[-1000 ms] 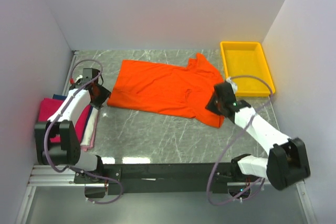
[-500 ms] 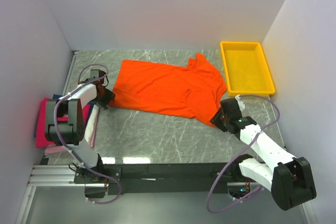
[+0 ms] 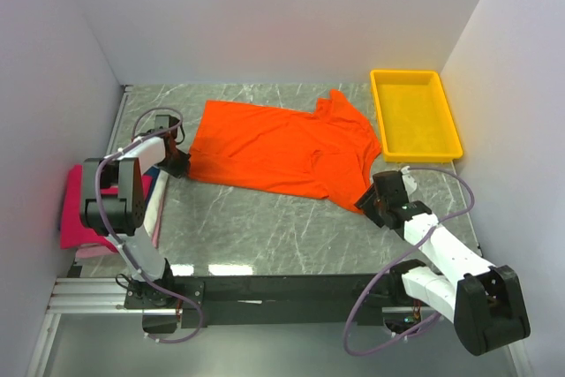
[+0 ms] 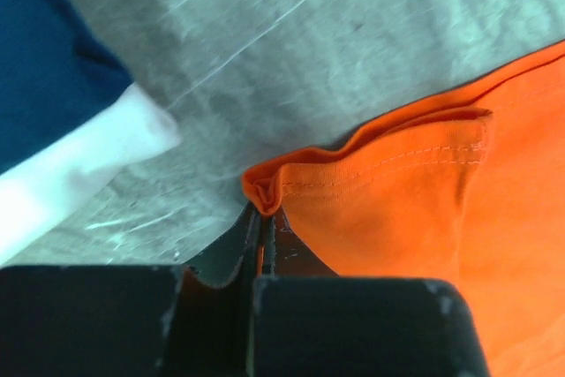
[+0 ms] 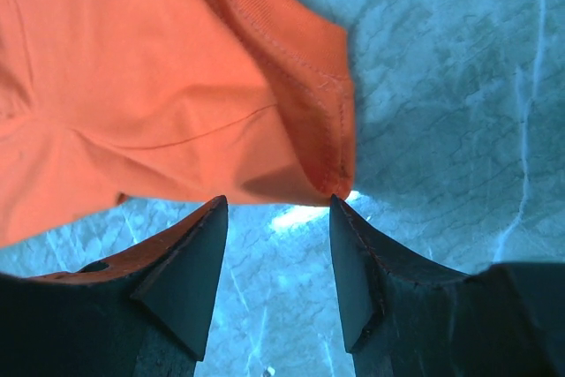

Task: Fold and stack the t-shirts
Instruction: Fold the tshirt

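Evidently left gripper [image 4: 265,221] is pinching the orange t-shirt [image 3: 274,147] by its corner for folding; right gripper [image 5: 278,218] is hovering at its sleeve, jaws spread

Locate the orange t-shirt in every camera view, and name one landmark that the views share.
Top external: the orange t-shirt lies spread across the centre.
Left wrist: orange t-shirt at right, its corner pinched in the left gripper.
Right wrist: orange t-shirt at upper left, its hem corner at the open right gripper.
Shared landmark: the grey marbled tabletop.
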`<state>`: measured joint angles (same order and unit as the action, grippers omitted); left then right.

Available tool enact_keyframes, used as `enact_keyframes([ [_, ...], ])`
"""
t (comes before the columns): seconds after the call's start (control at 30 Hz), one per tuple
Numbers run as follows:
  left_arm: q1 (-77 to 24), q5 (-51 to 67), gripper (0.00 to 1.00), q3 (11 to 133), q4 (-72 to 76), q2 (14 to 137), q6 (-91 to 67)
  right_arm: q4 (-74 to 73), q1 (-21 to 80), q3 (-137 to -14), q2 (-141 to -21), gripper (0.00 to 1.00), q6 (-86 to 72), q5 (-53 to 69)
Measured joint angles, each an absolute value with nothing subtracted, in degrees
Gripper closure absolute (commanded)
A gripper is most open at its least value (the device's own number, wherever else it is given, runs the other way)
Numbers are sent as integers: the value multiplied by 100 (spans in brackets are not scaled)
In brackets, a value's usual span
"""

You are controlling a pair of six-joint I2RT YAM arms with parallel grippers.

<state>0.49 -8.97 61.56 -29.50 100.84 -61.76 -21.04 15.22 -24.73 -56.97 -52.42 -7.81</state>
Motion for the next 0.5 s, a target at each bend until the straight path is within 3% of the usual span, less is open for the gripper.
enact_keyframes([
  [0.33,38,-1022,99,6368,-2995,10248,-6176,-1916,1516,-2191,-5712,43,-5474,-867],
  [0.5,38,-1037,99,6401,-3013,10274,-6173,-1627,1511,-2080,-5763,52,-5607,-908],
])
